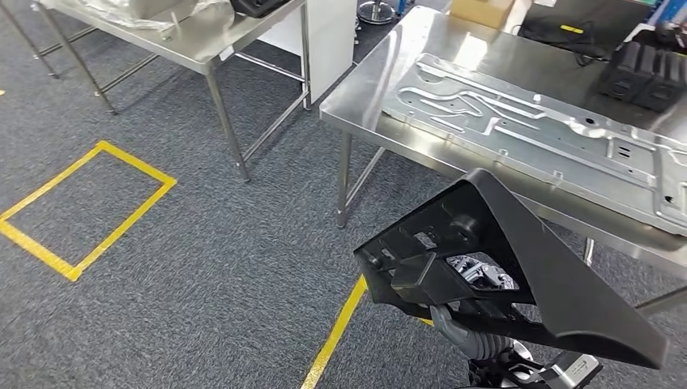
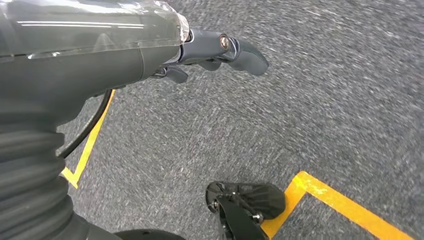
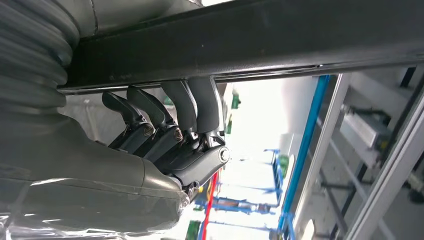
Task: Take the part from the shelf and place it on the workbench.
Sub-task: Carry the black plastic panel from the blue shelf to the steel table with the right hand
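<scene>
The part (image 1: 518,267) is a large black plastic piece with a slanted cover and open ribbed underside, at the lower right of the head view. My right hand (image 1: 470,332) grips it from beneath. In the right wrist view, that hand's (image 3: 170,140) dark fingers (image 3: 200,100) hook over the part's black edge (image 3: 250,40). The stainless workbench (image 1: 405,57) stands just beyond the part, to the upper right. My left hand (image 2: 220,50) hangs over grey carpet, thumb out, holding nothing.
A big stamped metal plate (image 1: 526,130) covers much of the workbench, with black boxes (image 1: 644,73) at its far right. A second steel table (image 1: 186,32) stands at the upper left. Yellow floor tape marks a square (image 1: 89,207) and a line (image 1: 336,332). Metal racking (image 3: 390,165) stands behind.
</scene>
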Controlling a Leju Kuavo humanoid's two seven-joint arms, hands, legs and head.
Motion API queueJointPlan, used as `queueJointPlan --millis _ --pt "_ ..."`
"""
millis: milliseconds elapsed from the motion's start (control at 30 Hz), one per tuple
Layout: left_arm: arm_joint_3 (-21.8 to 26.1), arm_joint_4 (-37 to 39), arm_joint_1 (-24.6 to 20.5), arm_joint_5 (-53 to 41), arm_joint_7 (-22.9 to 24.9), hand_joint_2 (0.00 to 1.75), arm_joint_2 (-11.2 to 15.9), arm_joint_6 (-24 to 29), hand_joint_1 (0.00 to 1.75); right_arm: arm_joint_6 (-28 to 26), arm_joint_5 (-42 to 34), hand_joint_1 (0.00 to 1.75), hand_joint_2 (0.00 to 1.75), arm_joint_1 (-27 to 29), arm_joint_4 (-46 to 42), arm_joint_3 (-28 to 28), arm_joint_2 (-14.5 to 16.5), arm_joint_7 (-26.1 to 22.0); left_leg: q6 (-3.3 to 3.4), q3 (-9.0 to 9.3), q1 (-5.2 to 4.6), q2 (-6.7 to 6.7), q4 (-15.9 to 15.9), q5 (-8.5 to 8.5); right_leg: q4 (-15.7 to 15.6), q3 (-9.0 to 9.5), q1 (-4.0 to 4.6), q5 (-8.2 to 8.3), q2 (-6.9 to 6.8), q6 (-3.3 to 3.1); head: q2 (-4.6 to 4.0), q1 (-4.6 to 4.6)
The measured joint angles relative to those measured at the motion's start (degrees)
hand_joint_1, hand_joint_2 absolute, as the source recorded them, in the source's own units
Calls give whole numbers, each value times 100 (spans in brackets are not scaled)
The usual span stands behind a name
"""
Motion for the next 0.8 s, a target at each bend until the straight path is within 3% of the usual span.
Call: queueJointPlan --millis 33,100,167,233,300,367,433,467,500,533,600,667,733,800 --pt "0 0 -3 3 -1 175 -1 0 0 4 -2 175 175 -14 13 0 -1 -3 -10 18 -6 52 0 -14 -422 219 13 194 -85 -32 0 1" --pt "0 0 -3 4 -1 175 -4 0 0 5 -7 175 175 -64 30 3 -2 -9 -51 44 -37 143 3 -42 -1096 561 80 396 -306 -113 0 1" --pt "0 0 -6 3 -1 175 -5 0 0 8 -16 175 175 -105 37 9 -3 -13 -100 57 -61 240 -5 -57 -1264 620 132 391 -358 -166 0 0" --pt "0 0 -16 5 -1 175 -5 -3 0 18 -22 175 175 -109 37 15 -3 -17 -155 87 -64 292 -7 -86 -1304 617 107 418 -235 -209 0 0" --pt "0 0 -16 15 -7 175 -5 -11 0 41 -11 175 175 -116 38 26 -2 -30 -203 -2 -52 102 243 -279 -1361 641 61 451 -120 -266 0 0" --pt "0 0 3 25 -16 175 -5 -20 0 72 25 175 175 -127 42 50 -1 -48 -230 -336 -29 -149 948 -647 -1375 645 45 464 5 -302 0 0" --pt "1 0 28 27 -25 175 -5 -28 0 90 62 175 175 -127 56 73 0 -57 -246 -660 -21 -220 1580 -840 -1366 642 51 465 145 -314 0 0" --pt "1 0 34 26 -28 175 -5 -33 0 91 70 175 175 -126 64 77 0 -59 -249 -700 -19 -227 1618 -769 -1357 643 52 464 218 -314 0 0" --pt "2 0 35 23 -28 175 -5 -36 0 91 74 175 175 -127 70 79 0 -59 -245 -631 -15 -237 1421 -589 -1345 646 52 461 293 -310 0 0" --pt "2 0 31 18 -25 175 -5 -39 0 91 76 175 175 -130 72 79 0 -59 -236 -480 -7 -285 1049 -346 -1328 649 51 455 367 -301 0 0" --pt "2 0 25 5 -5 175 -4 -46 0 89 79 175 175 -138 72 79 0 -53 -204 -186 10 -514 338 -31 -1280 629 53 438 500 -260 0 0" --pt "2 0 19 -4 15 175 -2 -54 0 88 89 175 175 -143 69 79 0 -38 -162 -95 3 -642 105 18 -1250 583 46 445 599 -197 0 0" --pt "2 0 9 -7 24 175 -3 -62 0 89 96 175 175 -133 63 79 0 -17 -98 -91 -8 -540 74 57 -1253 552 27 464 650 -125 0 0" --pt "2 0 3 -8 24 175 -6 -75 0 90 97 175 175 -126 48 79 0 -3 -19 -79 3 -421 14 99 -1080 463 34 341 430 -62 0 1"
